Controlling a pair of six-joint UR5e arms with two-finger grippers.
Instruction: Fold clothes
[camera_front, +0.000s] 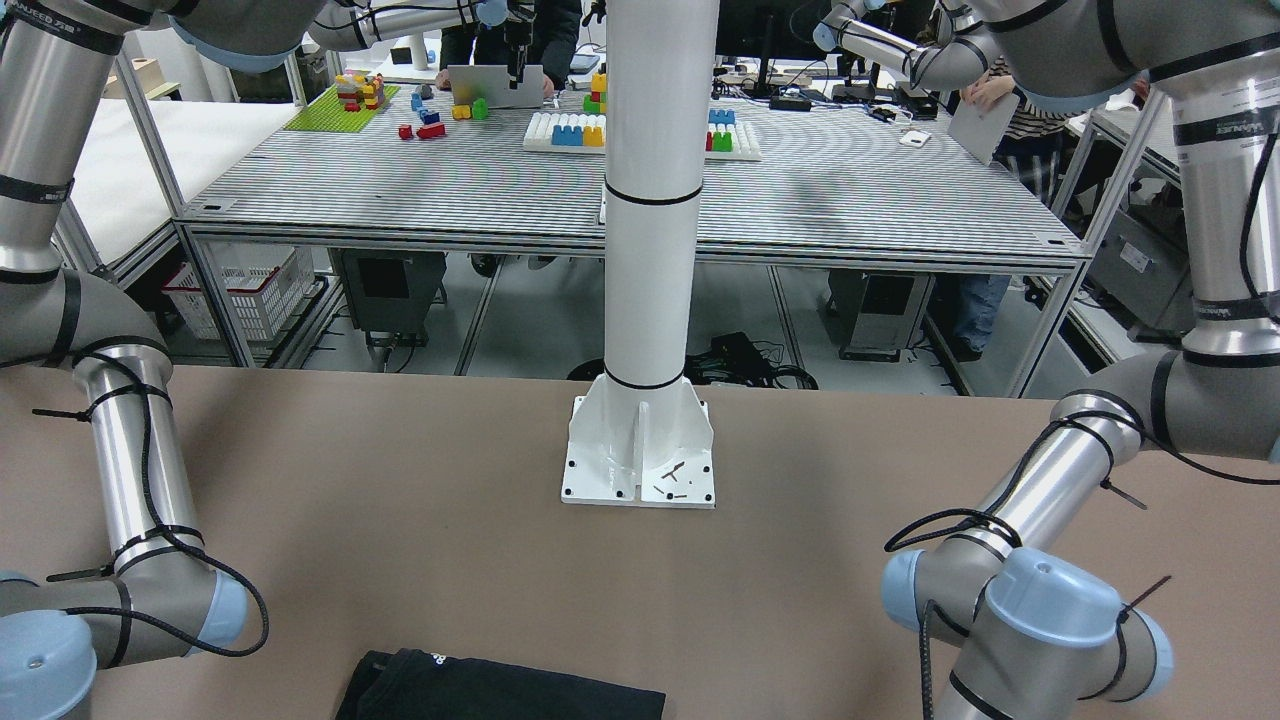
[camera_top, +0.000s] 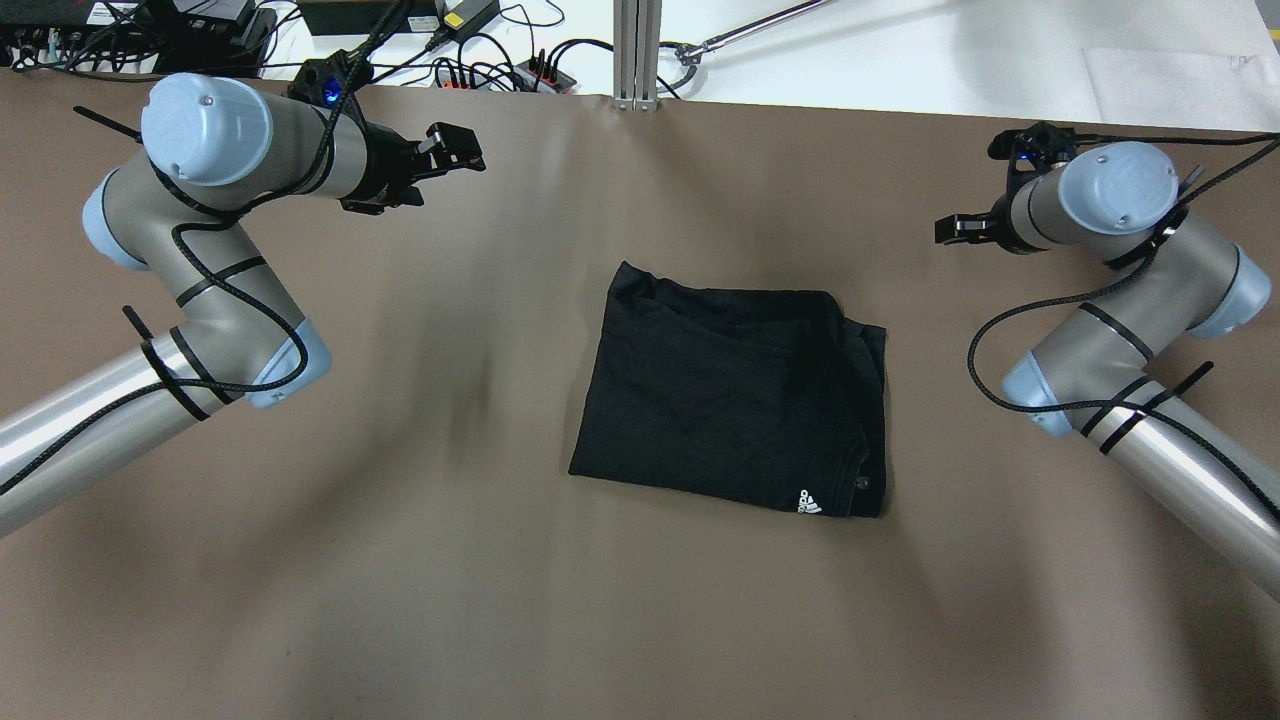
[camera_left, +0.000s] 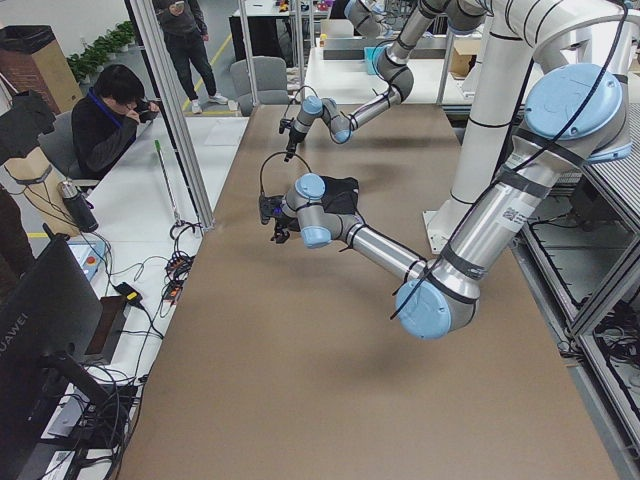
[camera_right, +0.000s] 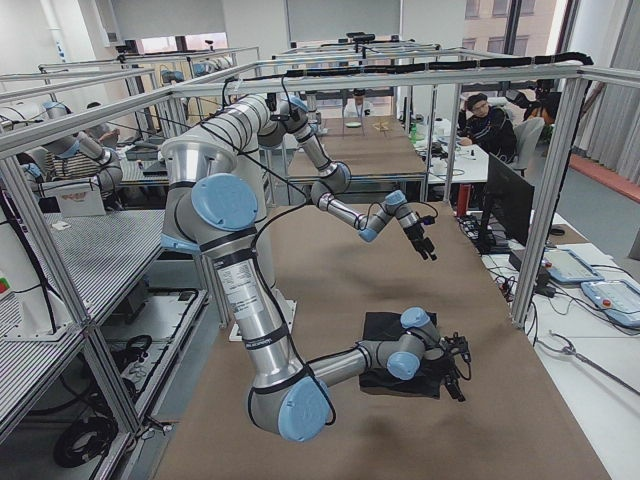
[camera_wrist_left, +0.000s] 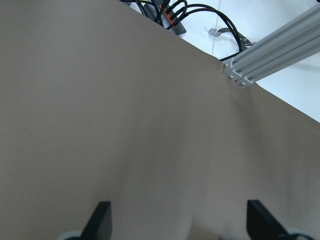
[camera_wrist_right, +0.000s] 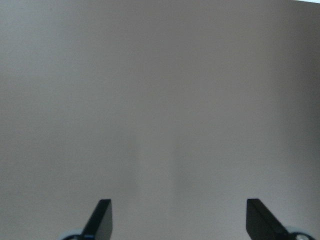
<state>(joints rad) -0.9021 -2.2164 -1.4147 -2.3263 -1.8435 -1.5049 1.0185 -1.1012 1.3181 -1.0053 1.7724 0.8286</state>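
Clothes (camera_top: 730, 395): folded flat. Left gripper (camera_top: 462, 155), right gripper (camera_top: 948, 229): both spread wide, empty, well clear. If you tidy, pinch only the ragged right edge.

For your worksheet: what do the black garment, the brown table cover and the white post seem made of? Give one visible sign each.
The black garment looks like soft matte knit, perhaps cotton: it lies in limp folds. The brown table cover seems a matte sheet, paper or cloth: shallow ripples, no glare. The white post is probably painted metal: glossy, bolted base plate.
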